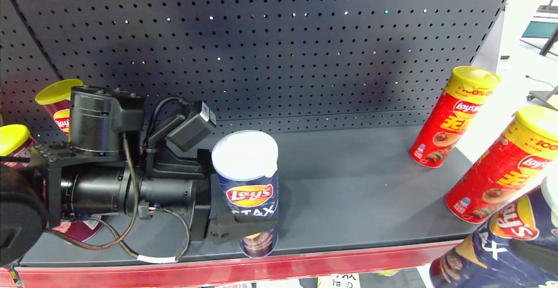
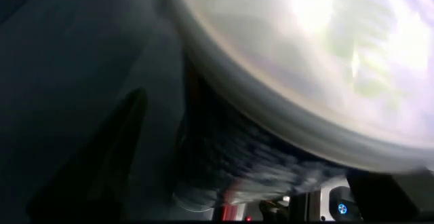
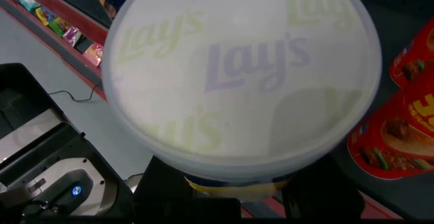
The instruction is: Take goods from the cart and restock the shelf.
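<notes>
A blue chips can with a white lid (image 1: 246, 179) stands upright near the front edge of the dark shelf (image 1: 348, 201), left of centre. My left gripper (image 1: 244, 231) is open around its lower body from the left side. The left wrist view looks closely at the same can's lid (image 2: 305, 61). A second blue can (image 1: 492, 244) is held off the shelf's right front corner, above shelf level. My right gripper (image 3: 237, 197) is shut on this can, whose white lid (image 3: 244, 68) faces the wrist camera.
Two red cans with yellow lids (image 1: 455, 118) (image 1: 501, 170) stand at the shelf's right end. Two maroon cans with yellow lids (image 1: 59, 100) (image 1: 13, 142) stand at the far left behind my left arm. A pegboard wall (image 1: 279, 52) backs the shelf; its middle is bare.
</notes>
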